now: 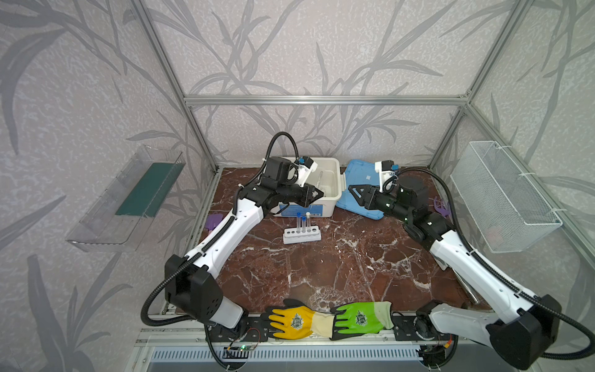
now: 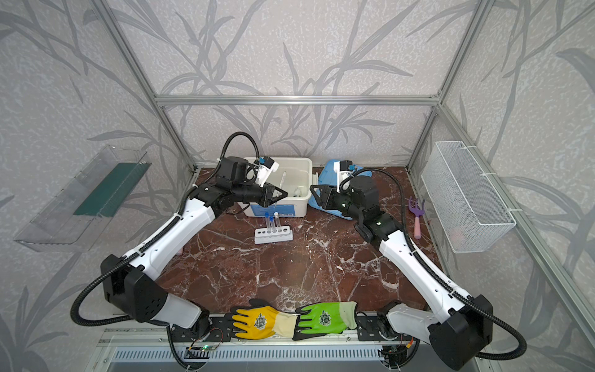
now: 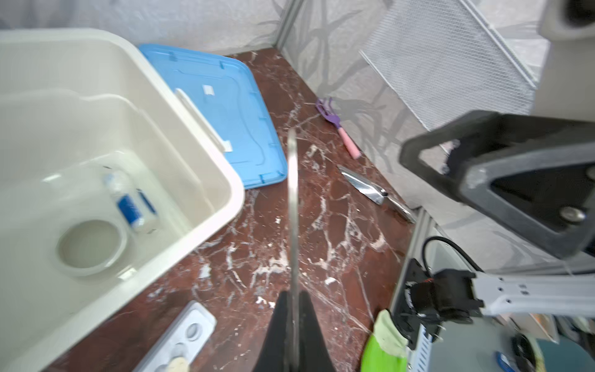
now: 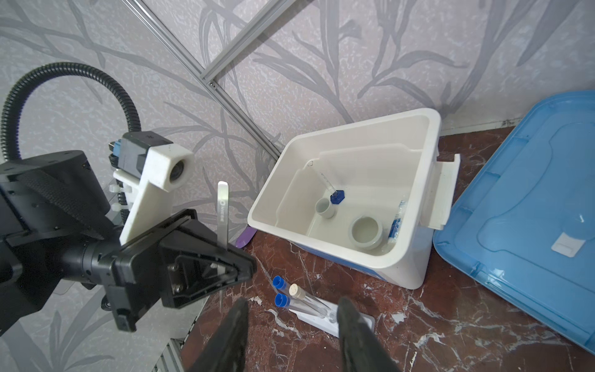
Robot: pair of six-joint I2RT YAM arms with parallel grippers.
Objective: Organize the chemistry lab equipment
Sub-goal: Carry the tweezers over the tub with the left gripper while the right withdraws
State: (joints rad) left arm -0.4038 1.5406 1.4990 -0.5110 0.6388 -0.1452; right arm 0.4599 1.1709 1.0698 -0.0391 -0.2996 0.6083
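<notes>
My left gripper (image 1: 317, 195) (image 3: 293, 296) is shut on the metal tweezers (image 3: 292, 209) (image 4: 222, 209), which stick up above the front edge of the white bin (image 1: 338, 180). In the bin lie two white dishes (image 4: 365, 232) (image 4: 325, 207), a blue-labelled vial (image 4: 396, 225) and a blue-based clear vessel (image 4: 336, 196). In front of the bin the white rack (image 1: 301, 236) (image 4: 365, 320) holds three capped test tubes (image 1: 303, 222) (image 4: 283, 299). My right gripper (image 1: 352, 193) (image 4: 293, 304) is open and empty, hovering right of the bin, facing the left gripper.
A blue lid (image 1: 360, 180) lies right of the bin. A purple rake (image 2: 416, 209) and a silver tool (image 3: 370, 188) lie by the right wall, a purple trowel (image 1: 213, 222) by the left. Yellow (image 1: 293, 319) and green (image 1: 360, 319) gloves lie at the front edge. A wire basket (image 1: 502, 193) hangs on the right wall.
</notes>
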